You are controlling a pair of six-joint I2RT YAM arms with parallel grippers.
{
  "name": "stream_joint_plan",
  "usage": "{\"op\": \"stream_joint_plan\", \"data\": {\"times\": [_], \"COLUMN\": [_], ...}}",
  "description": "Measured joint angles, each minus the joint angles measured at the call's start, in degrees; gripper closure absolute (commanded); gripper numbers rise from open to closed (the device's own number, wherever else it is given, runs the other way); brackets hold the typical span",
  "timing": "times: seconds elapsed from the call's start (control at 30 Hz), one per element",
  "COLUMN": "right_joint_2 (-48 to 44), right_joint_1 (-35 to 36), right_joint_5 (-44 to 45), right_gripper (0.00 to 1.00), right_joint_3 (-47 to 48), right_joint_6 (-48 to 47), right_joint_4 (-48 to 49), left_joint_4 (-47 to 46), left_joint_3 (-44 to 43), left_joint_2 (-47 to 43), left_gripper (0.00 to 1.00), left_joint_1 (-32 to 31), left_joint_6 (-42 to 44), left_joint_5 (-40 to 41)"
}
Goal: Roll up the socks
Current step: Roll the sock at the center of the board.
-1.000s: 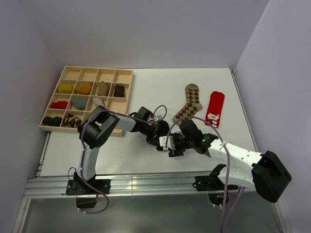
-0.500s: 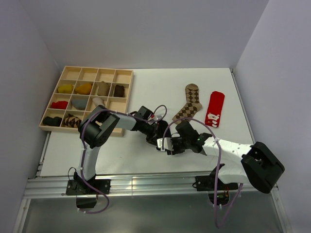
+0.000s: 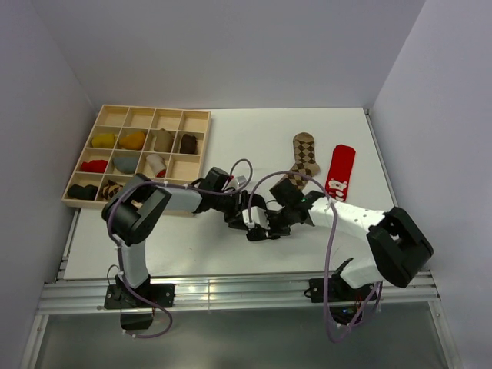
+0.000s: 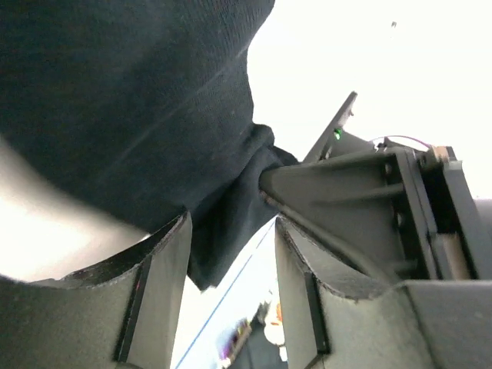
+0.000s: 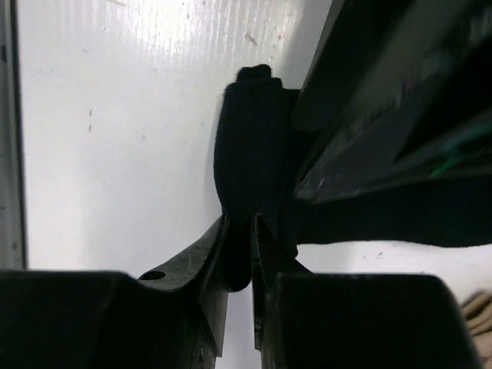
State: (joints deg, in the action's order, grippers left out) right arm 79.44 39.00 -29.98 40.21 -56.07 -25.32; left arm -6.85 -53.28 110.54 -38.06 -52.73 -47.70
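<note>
The black sock point(image 5: 250, 154) is held pinched in the closed right claw point(image 5: 240, 246), just beyond the parted left claw point(image 4: 231, 231); its rolling is judged in hand, and a left-side regrip is called for.

The black sock point(image 4: 115, 92) runs off the left wrist view's top and left edges.

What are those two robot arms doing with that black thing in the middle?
Both arms are working on the black sock in the middle of the table. The right tool is pinched shut on a fold of it, and the left tool stands open, loose around another part. The argyle sock and the red sock lie flat farther back, not yet rolled.
</note>
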Motion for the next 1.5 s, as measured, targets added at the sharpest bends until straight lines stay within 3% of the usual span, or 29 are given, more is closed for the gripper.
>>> {"op": "stream_joint_plan", "data": {"times": [0.3,0.57,0.73,0.93,1.3,1.5], "right_joint_2": [13.5,29.8,38.8,45.2,47.6,48.6], "right_joint_1": [-6.7,-12.3,-13.9,-14.1,-14.4,-15.1], "right_joint_5": [-7.7,-13.8,-16.6,-19.1,-19.7,-20.3], "right_gripper": [0.81,0.81,0.81,0.81,0.81,0.81], "right_joint_3": [12.7,27.8,36.1,41.5,44.0,44.3], "right_joint_6": [-2.7,-5.4,-5.8,-5.7,-5.0,-5.2], "right_joint_4": [-18.1,-35.2,-44.1,-49.9,-52.2,-52.8], "left_joint_4": [-13.6,-23.3,-25.0,-24.8,-18.6,-17.7], "left_joint_3": [12.2,25.3,27.0,25.9,11.2,9.6], "left_joint_2": [-10.1,-26.1,-32.6,-30.5,-14.2,-11.3], "left_gripper": [0.49,0.45,0.43,0.38,0.37,0.36], "left_joint_1": [1.5,1.3,-8.0,-20.1,-32.9,-36.0], "left_joint_6": [-2.4,2.7,14.4,27.1,41.8,45.7], "left_joint_5": [13.4,29.8,43.6,50.8,61.1,67.0]}}
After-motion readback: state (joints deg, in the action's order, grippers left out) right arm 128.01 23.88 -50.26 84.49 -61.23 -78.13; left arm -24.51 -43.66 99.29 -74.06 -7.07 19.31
